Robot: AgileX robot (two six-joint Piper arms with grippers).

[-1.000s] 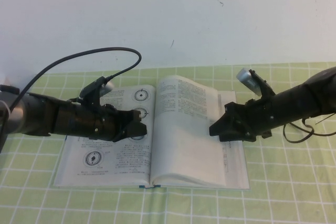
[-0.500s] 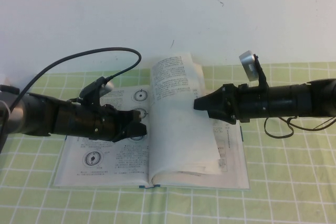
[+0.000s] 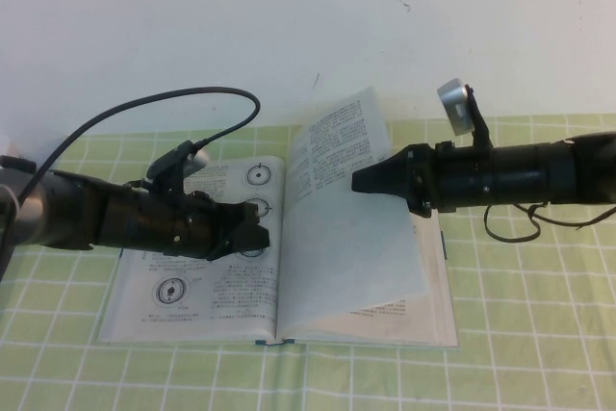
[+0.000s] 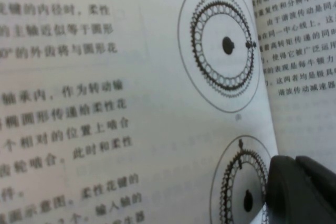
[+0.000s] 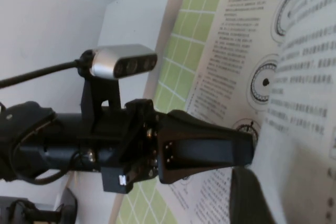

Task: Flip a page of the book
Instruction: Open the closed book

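High view is showing the page [image 3: 351, 209] standing up off the book [image 3: 192, 310], somewhat steeper than a second ago when it was already bowing up in a tall arc. The right gripper [image 3: 364, 181] has swung in from the book's right edge toward the spine and is now pressing its tip against the lifted page's right side, about halfway up. Its fingers are spread about halfway, so it's pushing, not pinching. The left gripper [image 3: 258, 236] is sitting on the book's left leaf, pinning it down by the circle drawings [image 4: 220, 43], same spot as before; can't tell how its fingers are set. The book is lying open on the green checked cloth [image 3: 539, 334]. I'd say the turn is roughly halfway, and the page might flop back if the push stops.
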